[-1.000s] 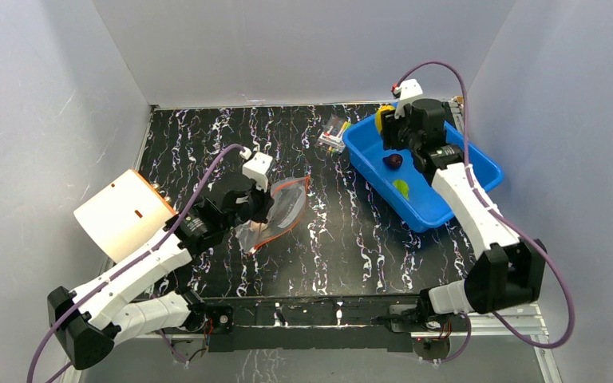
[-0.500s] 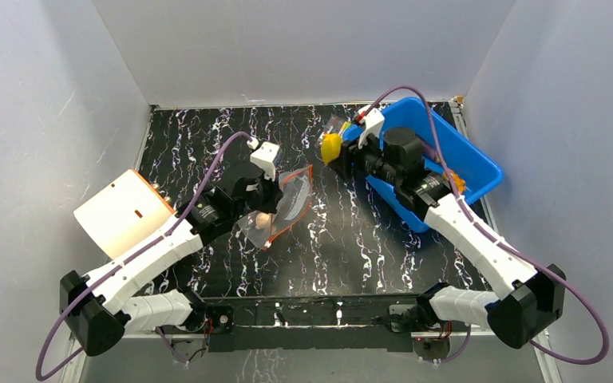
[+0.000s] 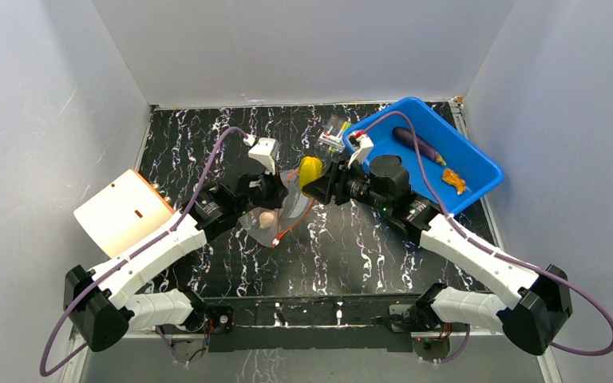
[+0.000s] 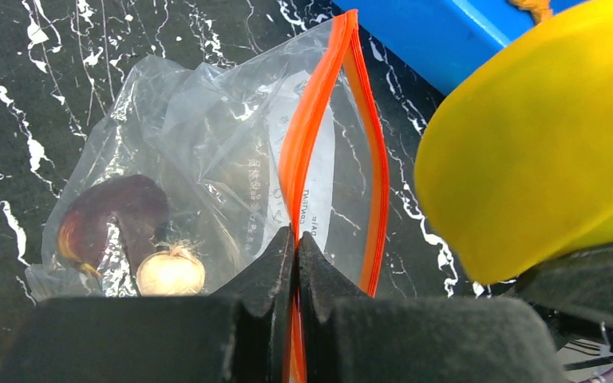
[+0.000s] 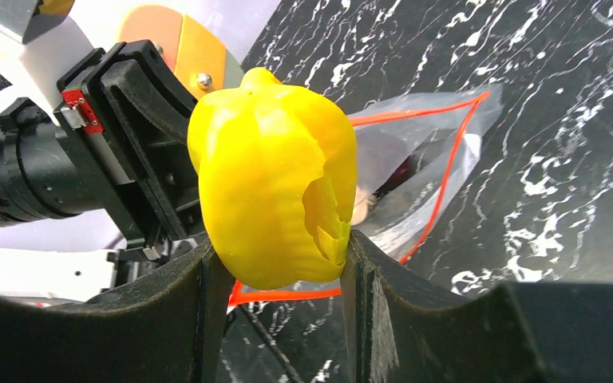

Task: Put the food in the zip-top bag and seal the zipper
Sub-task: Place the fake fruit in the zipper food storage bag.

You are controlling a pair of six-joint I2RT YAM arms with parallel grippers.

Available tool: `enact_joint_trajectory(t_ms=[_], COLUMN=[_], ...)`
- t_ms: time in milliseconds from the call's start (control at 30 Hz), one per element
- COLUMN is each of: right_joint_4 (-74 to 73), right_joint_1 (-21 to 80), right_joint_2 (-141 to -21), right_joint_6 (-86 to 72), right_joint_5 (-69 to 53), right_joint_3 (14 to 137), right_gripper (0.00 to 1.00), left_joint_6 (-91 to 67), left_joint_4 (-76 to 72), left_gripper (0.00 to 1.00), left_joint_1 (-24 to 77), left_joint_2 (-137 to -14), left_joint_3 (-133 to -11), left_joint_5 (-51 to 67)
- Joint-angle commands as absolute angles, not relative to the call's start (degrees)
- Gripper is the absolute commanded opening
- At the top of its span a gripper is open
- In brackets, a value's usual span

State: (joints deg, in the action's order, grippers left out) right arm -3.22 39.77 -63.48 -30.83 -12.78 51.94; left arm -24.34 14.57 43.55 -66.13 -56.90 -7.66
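Zip-top bag point(image 3: 281, 209): clear crinkly plastic held up by its mouth over the black marbled table point(image 3: 351, 239), serving here as the reference point. Zipper point(image 4: 313, 120): red-orange strip along the bag's mouth, its two sides parted so the mouth gapes. Left gripper point(image 4: 295, 249): at the bag's mouth edge, fingers pressed together and pinching one side of the zipper. Inside the bag, at its closed end: one dark purple piece point(image 4: 112, 219) and one small beige piece point(image 4: 170, 271), touching each other. Right gripper point(image 5: 281, 259): just beside the bag's open mouth, jaws clamped on either side of a yellow pepper point(image 5: 267, 167), which hangs in the air in front of the opening and outside the bag. Blue tray point(image 3: 491, 171): well to the right of the bag, holding a purple eggplant point(image 3: 419, 145) and an orange piece point(image 3: 452, 181). Small clear packet of coloured sticks point(image 3: 334, 134): beyond the bag, between it and the tray. Orange-and-white cylinder point(image 3: 120, 211): well to the left of the bag.
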Motion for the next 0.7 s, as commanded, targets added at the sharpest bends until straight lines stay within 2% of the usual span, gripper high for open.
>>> enact_joint_trajectory(t_ms=[0,300,667], right_joint_4=[2.9,-0.17,-7.9], right_joint_1=[41.55,42.63,42.84], right_joint_2=[-64.0,-68.1,-76.17], right_joint_6=[-41.15,-48.5,-53.81], right_joint_5=[-10.14,-5.08,-6.24], right_joint_3=[51.76,51.67,55.3], right_gripper=[0.36,0.36,0.38], left_joint_6=[-26.89,-27.06,-26.74], left_joint_4=[11.14,11.32,10.42], left_gripper=[0.0,0.0,0.0], left_joint_1=[43.07,43.07,43.05], left_joint_2=[-64.16,-62.85,-61.1], left_joint_3=[-57.67,-57.3,-56.69], left_joint_5=[-6.62,-6.05,-6.87])
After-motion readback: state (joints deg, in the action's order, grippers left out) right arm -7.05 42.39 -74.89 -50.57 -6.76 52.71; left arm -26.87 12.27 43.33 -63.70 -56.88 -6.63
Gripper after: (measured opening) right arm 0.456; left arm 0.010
